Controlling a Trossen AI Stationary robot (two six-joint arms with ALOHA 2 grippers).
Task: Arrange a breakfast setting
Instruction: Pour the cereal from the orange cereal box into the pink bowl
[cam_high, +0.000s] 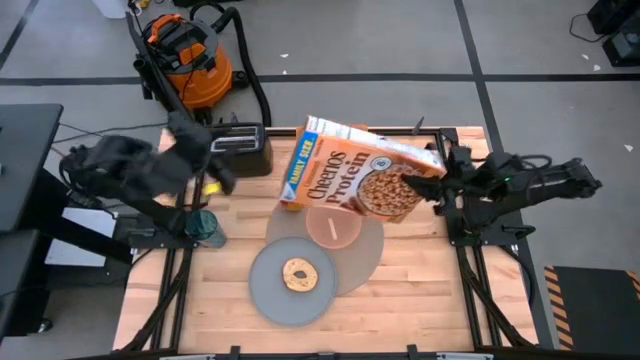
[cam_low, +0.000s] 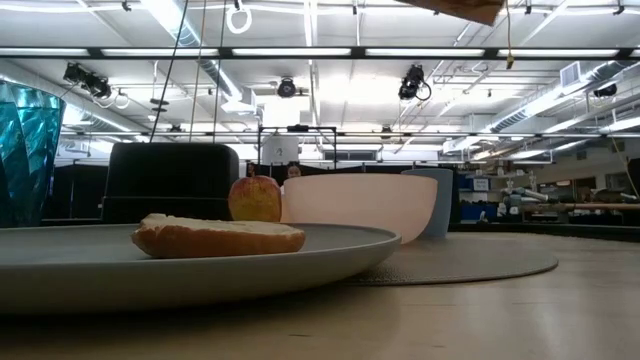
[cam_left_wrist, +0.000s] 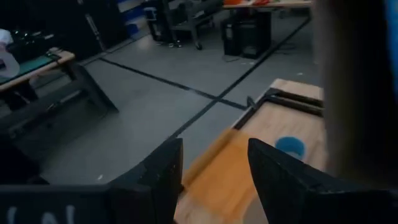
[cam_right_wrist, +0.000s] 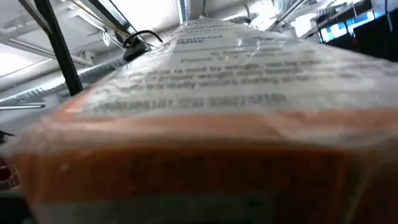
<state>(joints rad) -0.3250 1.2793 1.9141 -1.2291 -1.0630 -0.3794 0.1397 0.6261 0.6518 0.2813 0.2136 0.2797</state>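
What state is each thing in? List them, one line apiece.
cereal box: lifted and tilted above the pink bowl.
right gripper: shut on the cereal box.
left gripper: open, empty, beside the toaster.
pink bowl: upright on the mat.
grey plate: flat, overlapping the mat's edge.
bagel: lying flat on the grey plate.
apple: resting upright, untouched.

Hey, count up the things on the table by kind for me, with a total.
Dishes: 6, grey mat, orange mat, plate, pink bowl, blue cup, teal glass
Food: 2, bagel, apple
Appliances: 1, toaster
Total: 9
The cereal box is held above the table.
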